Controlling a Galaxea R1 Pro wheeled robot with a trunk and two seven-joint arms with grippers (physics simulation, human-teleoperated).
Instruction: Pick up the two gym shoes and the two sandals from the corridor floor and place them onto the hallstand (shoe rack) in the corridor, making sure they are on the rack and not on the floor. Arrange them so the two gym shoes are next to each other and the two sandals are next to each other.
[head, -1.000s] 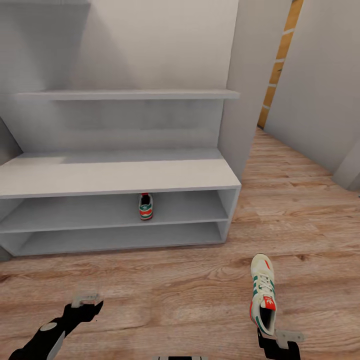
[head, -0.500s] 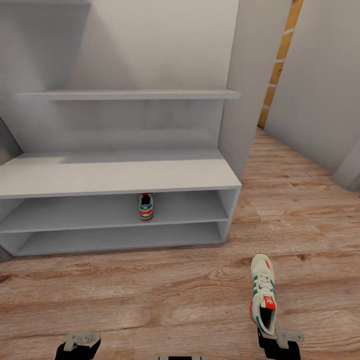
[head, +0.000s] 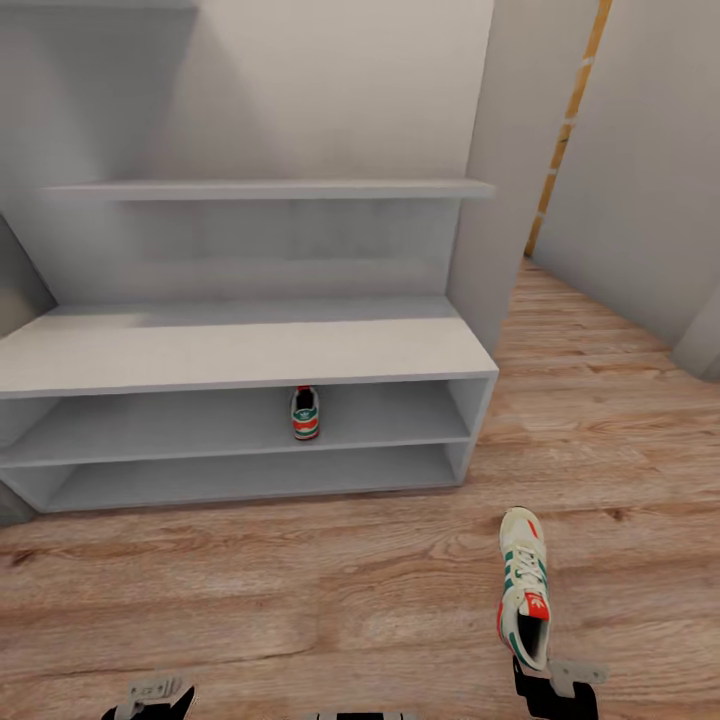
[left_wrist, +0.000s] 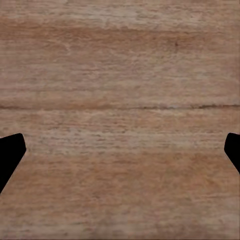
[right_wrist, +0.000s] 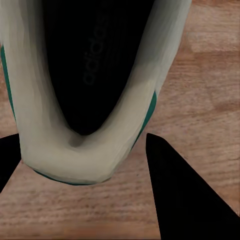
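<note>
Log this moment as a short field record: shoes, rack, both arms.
shoe on rack: white lace-up sneaker with green stripes, upper open shelf of the pale grey hallstand
shoe in right gripper: matching white sneaker held above the wood-grain plank floor, right of the rack
right gripper: jaws closed on that sneaker's heel
left gripper: jaws open over bare floor

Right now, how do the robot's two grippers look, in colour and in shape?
In the head view both are black, each carrying a pale grey bracket-like piece: the left gripper and the right gripper. In the wrist views the fingers are plain black tapering wedges, without visible cables or markings.
</note>
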